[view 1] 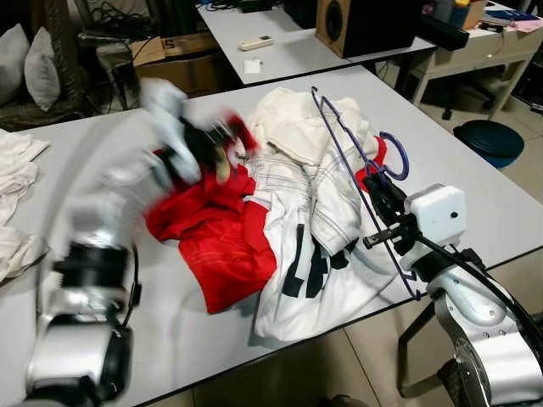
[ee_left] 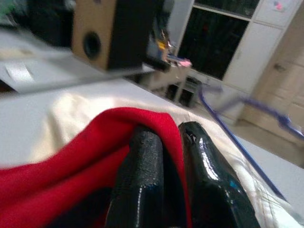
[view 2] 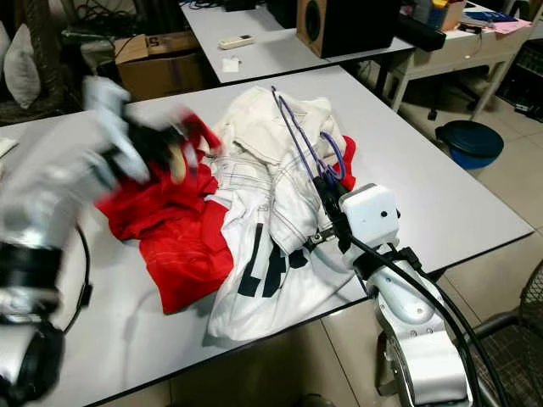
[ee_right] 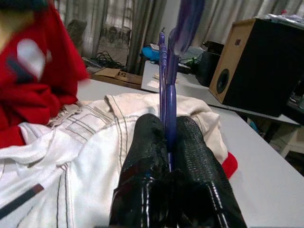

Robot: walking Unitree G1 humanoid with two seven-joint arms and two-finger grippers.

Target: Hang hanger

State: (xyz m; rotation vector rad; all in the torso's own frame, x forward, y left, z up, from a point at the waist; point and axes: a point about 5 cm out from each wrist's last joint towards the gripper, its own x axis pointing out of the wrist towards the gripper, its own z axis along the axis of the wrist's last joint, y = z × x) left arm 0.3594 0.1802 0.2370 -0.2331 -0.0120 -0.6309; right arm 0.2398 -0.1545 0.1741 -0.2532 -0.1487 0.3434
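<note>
A purple wire hanger [view 1: 356, 161] rests tilted over a white garment [view 1: 314, 212] in the middle of the grey table [view 1: 475, 195]. My right gripper [view 1: 383, 197] is shut on the hanger's neck; its two fingers [ee_right: 152, 156] pinch the purple wire [ee_right: 167, 90] between them. A red garment [view 1: 212, 229] lies to the left of the white one. My left gripper [view 1: 222, 146], blurred, is shut on a fold of that red cloth [ee_left: 95, 152] and holds it a little above the pile.
A second table [view 1: 280, 42] behind carries a remote and a black and wood speaker [view 1: 356, 25]. Cardboard boxes [view 1: 178, 59] stand on the floor behind. More white cloth [view 1: 17, 170] lies at the table's left edge. A dark round stool [view 1: 488, 140] is on the right.
</note>
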